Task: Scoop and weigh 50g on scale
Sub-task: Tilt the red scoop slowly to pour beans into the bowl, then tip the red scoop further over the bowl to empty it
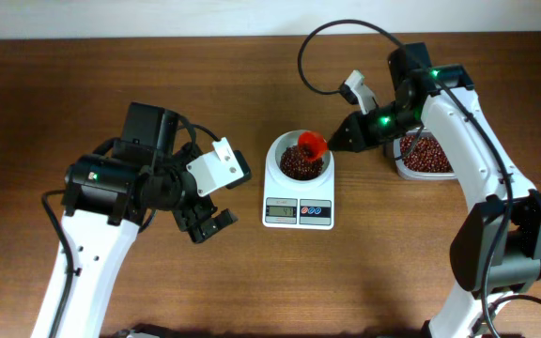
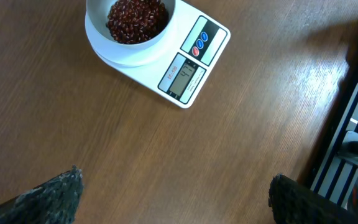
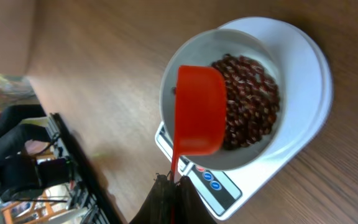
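At the middle of the worktop [image 1: 111,75] I have the scale [image 1: 298,212] sitting square, with its display and buttons facing the near edge. Its white bowl [image 1: 272,158] is on top with a good heap of red beans [image 1: 294,166] in it. My right gripper [image 1: 338,141] is clamped tight on the handle of the red scoop [image 3: 201,118]. The scoop hangs right over the bowl, tipped so the wrist camera sees its back. On the right of the scale, partly under that arm, sits the clear tub [image 1: 411,173] with more beans. My left gripper [image 1: 211,225] hovers above bare wood to the left of the scale, jaws spread wide, nothing between them. The display digits look too small for me to read.
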You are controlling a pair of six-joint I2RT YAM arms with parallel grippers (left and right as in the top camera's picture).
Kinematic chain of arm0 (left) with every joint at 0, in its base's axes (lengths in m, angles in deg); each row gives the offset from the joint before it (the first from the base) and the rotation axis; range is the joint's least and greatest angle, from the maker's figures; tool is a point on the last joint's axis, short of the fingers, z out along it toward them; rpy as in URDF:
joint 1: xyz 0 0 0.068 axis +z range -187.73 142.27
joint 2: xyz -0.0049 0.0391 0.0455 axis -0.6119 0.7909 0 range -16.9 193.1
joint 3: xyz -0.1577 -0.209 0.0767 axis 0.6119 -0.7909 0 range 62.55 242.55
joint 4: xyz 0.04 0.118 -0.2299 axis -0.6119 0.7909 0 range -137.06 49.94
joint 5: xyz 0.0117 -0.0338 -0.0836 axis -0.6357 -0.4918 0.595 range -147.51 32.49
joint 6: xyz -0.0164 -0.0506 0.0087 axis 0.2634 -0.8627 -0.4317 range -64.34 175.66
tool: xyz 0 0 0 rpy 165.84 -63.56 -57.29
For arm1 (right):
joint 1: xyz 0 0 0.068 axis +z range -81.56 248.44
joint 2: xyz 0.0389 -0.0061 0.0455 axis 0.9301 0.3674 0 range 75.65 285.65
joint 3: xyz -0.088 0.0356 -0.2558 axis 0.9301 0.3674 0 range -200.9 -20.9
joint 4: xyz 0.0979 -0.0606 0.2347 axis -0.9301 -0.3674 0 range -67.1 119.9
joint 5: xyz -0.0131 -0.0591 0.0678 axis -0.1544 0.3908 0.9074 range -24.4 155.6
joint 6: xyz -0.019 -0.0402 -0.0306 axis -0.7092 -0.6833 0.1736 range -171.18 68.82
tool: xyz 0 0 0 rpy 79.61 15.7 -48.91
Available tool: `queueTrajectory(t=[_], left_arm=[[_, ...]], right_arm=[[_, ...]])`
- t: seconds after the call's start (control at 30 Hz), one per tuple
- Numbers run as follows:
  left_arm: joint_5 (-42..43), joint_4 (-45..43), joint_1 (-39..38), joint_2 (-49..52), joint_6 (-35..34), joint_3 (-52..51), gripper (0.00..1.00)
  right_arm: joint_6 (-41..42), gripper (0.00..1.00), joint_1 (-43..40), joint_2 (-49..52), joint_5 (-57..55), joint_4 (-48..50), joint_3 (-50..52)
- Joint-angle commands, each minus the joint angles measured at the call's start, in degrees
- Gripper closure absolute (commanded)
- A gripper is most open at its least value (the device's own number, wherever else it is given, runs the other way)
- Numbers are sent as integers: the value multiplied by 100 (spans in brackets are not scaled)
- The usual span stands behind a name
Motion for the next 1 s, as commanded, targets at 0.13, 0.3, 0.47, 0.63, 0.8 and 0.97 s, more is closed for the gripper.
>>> queueTrajectory(t=[0.13,0.3,0.47,0.63,0.8,0.97], left_arm=[[20,4,24,-90,48,-39,1],[20,2,24,-90,48,-39,1],[20,4,24,-90,48,-39,1],[20,4,24,-90,48,-39,1],[20,4,24,-90,48,-39,1],[20,4,24,-90,48,-39,1]], right_arm=[[481,96,26,-83,-535,9,-118],[483,96,26,-83,-538,26,-118],[483,96,26,-83,-535,33,-118],[483,96,26,-83,-533,52,-118],[483,96,26,-83,-533,90,-118],[483,96,26,-83,-533,90,-118]])
